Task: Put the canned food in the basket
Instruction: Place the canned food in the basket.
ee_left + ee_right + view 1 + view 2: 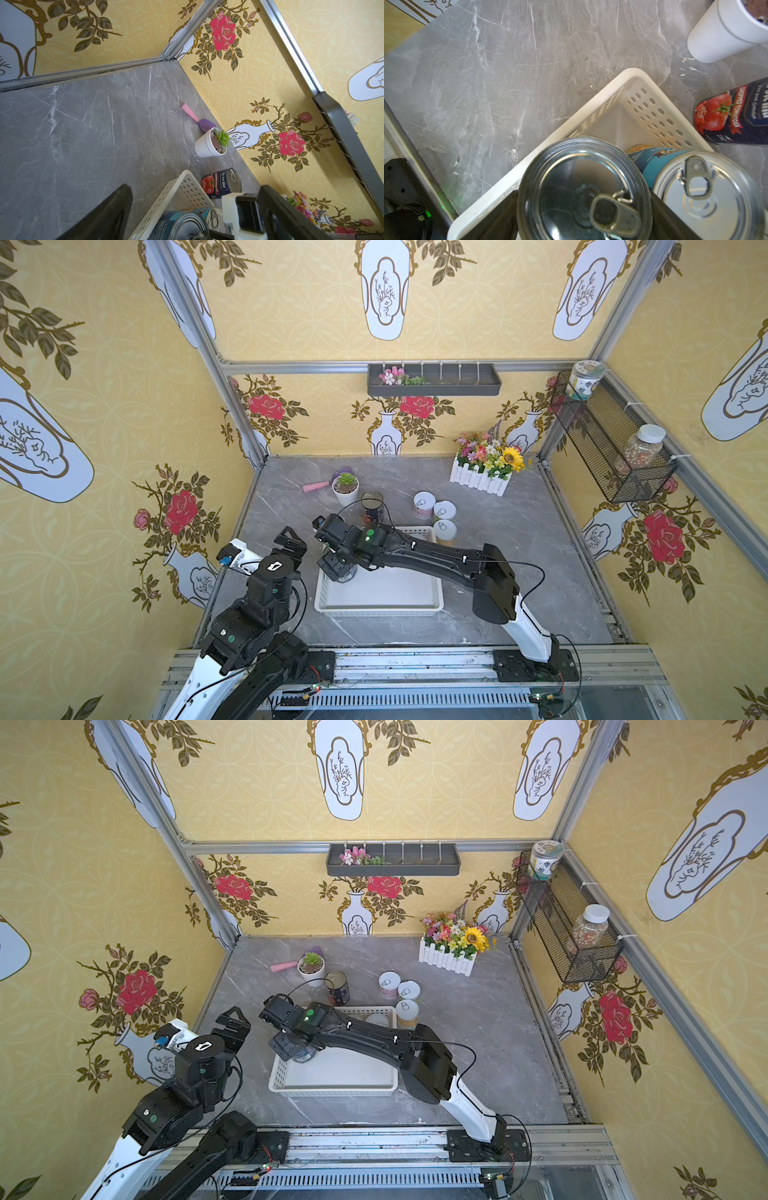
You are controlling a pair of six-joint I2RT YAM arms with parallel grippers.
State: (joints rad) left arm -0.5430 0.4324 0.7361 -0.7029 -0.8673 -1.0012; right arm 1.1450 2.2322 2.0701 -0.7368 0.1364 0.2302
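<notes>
The right gripper [583, 216] pinches a pull-tab can [571, 176] over the white basket's [583, 112] left side; released off-centre, it may clip the neighbouring blue-labelled can [708, 197].

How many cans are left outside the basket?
4. The tomato can stands beyond the far rim of the basket. Clustered off its far right corner: a pink-labelled can, a white-lidded can beside it, and a yellow-labelled can nearest the basket. The right arm may hide others.
</notes>
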